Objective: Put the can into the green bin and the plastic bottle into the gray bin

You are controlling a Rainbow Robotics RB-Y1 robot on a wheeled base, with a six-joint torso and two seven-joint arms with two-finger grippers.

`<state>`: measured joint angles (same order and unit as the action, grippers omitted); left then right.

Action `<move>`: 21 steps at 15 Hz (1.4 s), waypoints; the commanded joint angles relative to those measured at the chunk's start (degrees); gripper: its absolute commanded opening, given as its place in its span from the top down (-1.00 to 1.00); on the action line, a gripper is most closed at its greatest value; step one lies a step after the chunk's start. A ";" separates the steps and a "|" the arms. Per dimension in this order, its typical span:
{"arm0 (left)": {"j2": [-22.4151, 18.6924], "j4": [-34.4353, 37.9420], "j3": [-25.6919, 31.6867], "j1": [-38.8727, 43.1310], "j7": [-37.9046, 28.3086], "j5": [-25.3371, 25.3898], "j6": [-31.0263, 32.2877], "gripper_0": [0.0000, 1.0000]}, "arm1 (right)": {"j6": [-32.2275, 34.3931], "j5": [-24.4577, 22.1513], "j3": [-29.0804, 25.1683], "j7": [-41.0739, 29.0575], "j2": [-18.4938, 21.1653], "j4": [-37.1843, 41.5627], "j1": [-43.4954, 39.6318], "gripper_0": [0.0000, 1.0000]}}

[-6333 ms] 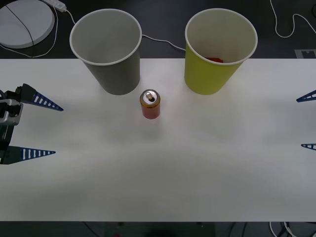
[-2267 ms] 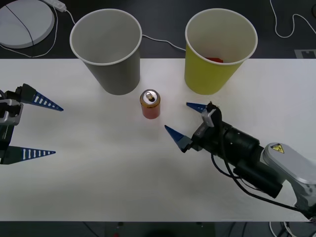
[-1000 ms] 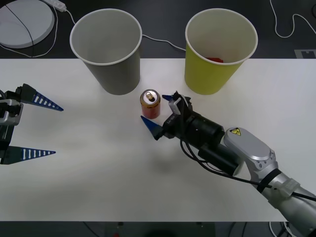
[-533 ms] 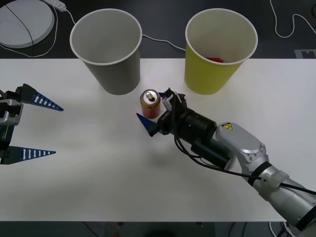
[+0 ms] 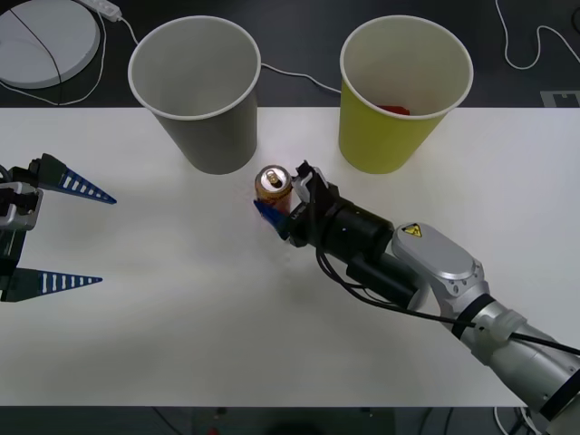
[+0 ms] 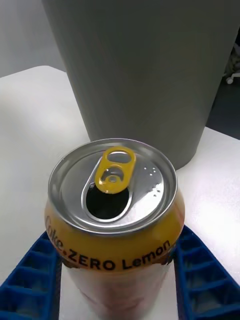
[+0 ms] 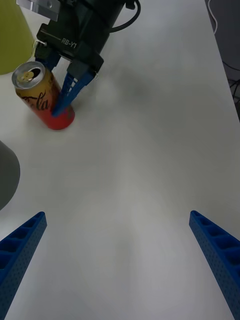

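Note:
The can (image 5: 275, 186) stands upright on the white table (image 5: 181, 326), just in front of the gap between the gray bin (image 5: 213, 136) and the green bin (image 5: 399, 136). My right gripper (image 5: 277, 192) is closing on the can, one blue finger on each side of its body. Close up, the can (image 6: 112, 210) sits between my right gripper's (image 6: 117, 280) fingers, with the gray bin (image 6: 145, 65) right behind it. My left gripper (image 5: 101, 239) hangs open at the table's left edge, far from the can (image 7: 42, 95). The plastic bottle is out of view.
Something red (image 5: 391, 110) lies inside the green bin. A white round device (image 5: 45, 36) and cables lie on the dark surface behind the table. The right arm (image 5: 435, 272) stretches diagonally across the table's right half.
My right arm came in from the right edge, reached the can and brought its fingers in against the can's sides. The left arm and both bins have not moved.

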<state>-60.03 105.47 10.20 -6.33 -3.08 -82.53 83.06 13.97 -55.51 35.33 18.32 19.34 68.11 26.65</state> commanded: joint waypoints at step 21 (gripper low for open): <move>0.00 0.00 0.00 0.00 0.00 0.00 0.00 -1.00 | 22.33 -25.79 -10.11 -25.61 15.73 22.06 -10.13 1.00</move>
<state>-60.03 105.47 10.20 -6.33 -3.08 -82.53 83.06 34.01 -78.77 26.81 -4.75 34.56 88.74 17.13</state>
